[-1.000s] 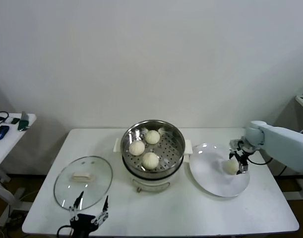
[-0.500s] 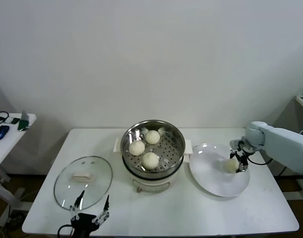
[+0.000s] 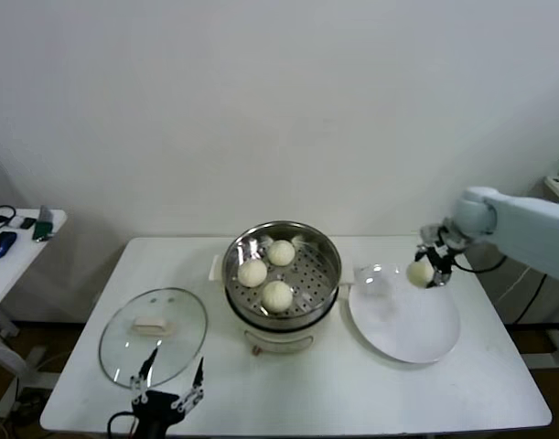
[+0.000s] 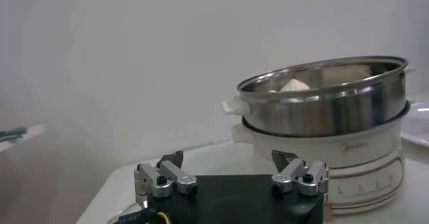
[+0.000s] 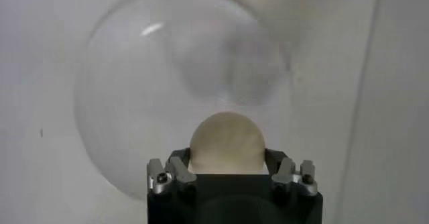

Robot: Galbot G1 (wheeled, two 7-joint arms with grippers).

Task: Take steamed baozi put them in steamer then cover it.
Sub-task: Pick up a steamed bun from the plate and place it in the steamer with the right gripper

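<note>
Cream-white baozi point(image 3: 420, 272) in right jaws point(image 3: 427, 271), above plate point(image 3: 416, 338)

Steamer point(image 3: 282, 272) uncovered, open from above; three baozi point(image 3: 277, 295) occupy left and front floor, right side bare; cover point(image 3: 154, 336) lies well left on table point(image 3: 352, 393)

Four baozi point(image 3: 277, 294), one steamer point(image 3: 327, 291), one cover point(image 3: 154, 337), one plate point(image 3: 404, 331)

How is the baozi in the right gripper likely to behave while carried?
The baozi, shut in the right gripper above the plate, looks soft, so probably dents under squeeze. Its smooth dome may slip, and would likely roll if dropped.
</note>
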